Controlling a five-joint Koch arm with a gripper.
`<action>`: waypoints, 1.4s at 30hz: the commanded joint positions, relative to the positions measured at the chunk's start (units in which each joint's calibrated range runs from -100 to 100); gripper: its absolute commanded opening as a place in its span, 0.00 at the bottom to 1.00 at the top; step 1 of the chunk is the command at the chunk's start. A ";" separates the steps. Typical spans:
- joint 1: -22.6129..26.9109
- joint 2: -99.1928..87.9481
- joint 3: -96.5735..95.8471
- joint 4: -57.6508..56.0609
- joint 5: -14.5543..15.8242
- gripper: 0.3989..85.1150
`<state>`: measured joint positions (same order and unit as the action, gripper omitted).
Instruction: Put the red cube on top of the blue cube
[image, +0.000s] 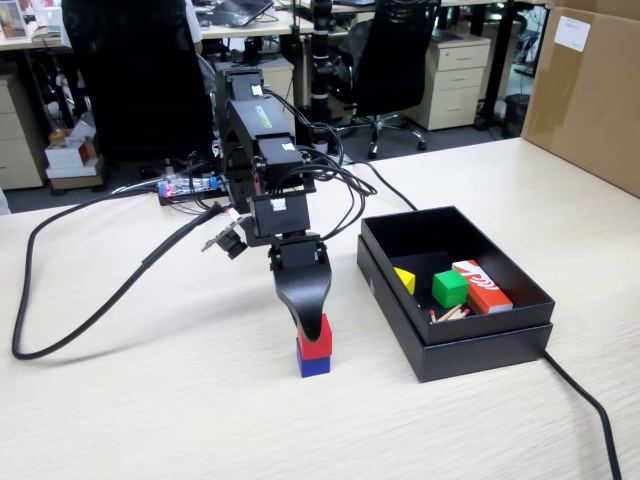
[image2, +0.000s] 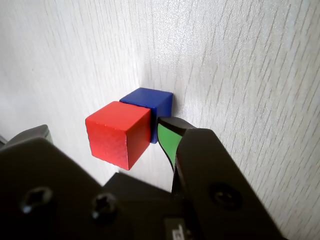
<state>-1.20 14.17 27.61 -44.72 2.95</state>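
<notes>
The red cube (image: 316, 337) sits on top of the blue cube (image: 313, 363) just left of centre in the lower half of the fixed view, on the pale wood-grain desk (image: 150, 400). The gripper (image: 305, 322) reaches down onto the red cube from above. In the wrist view one green-lined finger (image2: 167, 140) lies beside the red cube's (image2: 119, 133) right face, with the blue cube (image2: 150, 102) showing behind it. The other finger is visible at the lower left, standing off from the red cube, so the gripper looks open rather than clamped on the cube.

The stack looks placed but slightly twisted, the red cube's edges not quite square with the blue one's. To finish well, the fingers should stay open so neither pad drags the red cube sideways, and the arm should then rise straight up before swinging away. The black box (image: 520, 310) at right, holding a green cube (image: 449, 288), stands well apart.
</notes>
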 joint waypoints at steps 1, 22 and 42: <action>0.00 -2.07 6.48 0.53 -0.44 0.54; 1.17 -61.51 -49.92 8.47 -1.03 0.59; 0.39 -102.93 -108.57 44.33 -4.25 0.60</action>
<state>-0.51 -84.98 -79.46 -8.09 -0.71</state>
